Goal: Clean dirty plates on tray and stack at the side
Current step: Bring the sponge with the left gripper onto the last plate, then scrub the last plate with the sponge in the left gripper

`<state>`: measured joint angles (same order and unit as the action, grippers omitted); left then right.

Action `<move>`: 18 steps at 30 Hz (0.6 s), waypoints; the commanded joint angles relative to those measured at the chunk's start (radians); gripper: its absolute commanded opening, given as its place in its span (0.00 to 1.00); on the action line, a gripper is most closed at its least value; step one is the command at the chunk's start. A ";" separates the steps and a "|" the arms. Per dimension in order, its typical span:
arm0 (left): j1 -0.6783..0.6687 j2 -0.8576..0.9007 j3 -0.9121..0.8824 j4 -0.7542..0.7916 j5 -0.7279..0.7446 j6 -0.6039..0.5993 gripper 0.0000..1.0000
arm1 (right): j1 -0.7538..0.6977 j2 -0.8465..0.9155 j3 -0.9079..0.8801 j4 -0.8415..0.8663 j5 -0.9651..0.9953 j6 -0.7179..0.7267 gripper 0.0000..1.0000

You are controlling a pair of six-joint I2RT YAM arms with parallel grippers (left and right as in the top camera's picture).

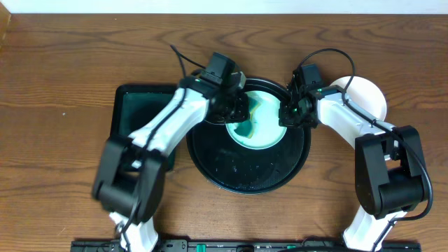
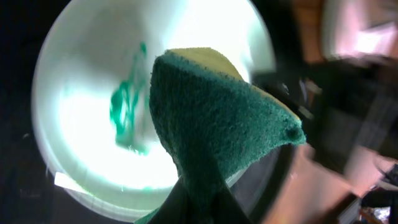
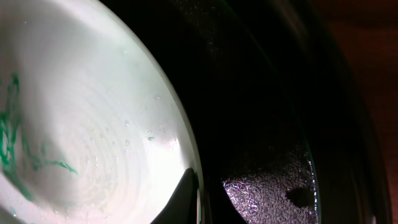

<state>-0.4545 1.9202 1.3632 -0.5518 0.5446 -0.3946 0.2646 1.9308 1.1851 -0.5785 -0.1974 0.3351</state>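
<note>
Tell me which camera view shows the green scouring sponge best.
The left wrist view: the green scouring sponge with yellow backing fills mid-frame, its rough texture sharp, over the smeared pale mint-green round plate. The overhead view shows only a dark green scrap at the left end effector. The right wrist view shows none of it.

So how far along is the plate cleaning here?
Looks done: a white plate sits clean beside the tray. In hand: the left hand holds the sponge over a smeared mint plate, right hand at its rim. Left: wiping that smear, then stacking it.
</note>
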 commanded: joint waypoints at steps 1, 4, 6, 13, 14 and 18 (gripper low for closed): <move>-0.002 0.082 -0.003 0.047 0.014 -0.038 0.07 | 0.025 0.042 -0.024 -0.016 -0.074 -0.018 0.01; 0.000 0.137 -0.003 0.103 0.003 -0.042 0.07 | 0.025 0.042 -0.024 -0.016 -0.074 -0.018 0.01; 0.000 0.169 -0.003 0.140 -0.039 -0.071 0.07 | 0.025 0.042 -0.024 -0.016 -0.074 -0.018 0.01; -0.017 0.217 -0.003 0.229 0.165 -0.171 0.07 | 0.025 0.042 -0.024 -0.016 -0.073 -0.018 0.01; -0.026 0.217 -0.003 0.229 0.184 -0.175 0.07 | 0.025 0.042 -0.024 -0.016 -0.073 -0.018 0.01; -0.066 0.217 -0.003 0.228 0.206 -0.176 0.07 | 0.025 0.042 -0.024 -0.016 -0.073 -0.018 0.01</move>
<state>-0.4648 2.1040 1.3636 -0.3256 0.6716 -0.5510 0.2646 1.9308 1.1851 -0.5781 -0.2020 0.3351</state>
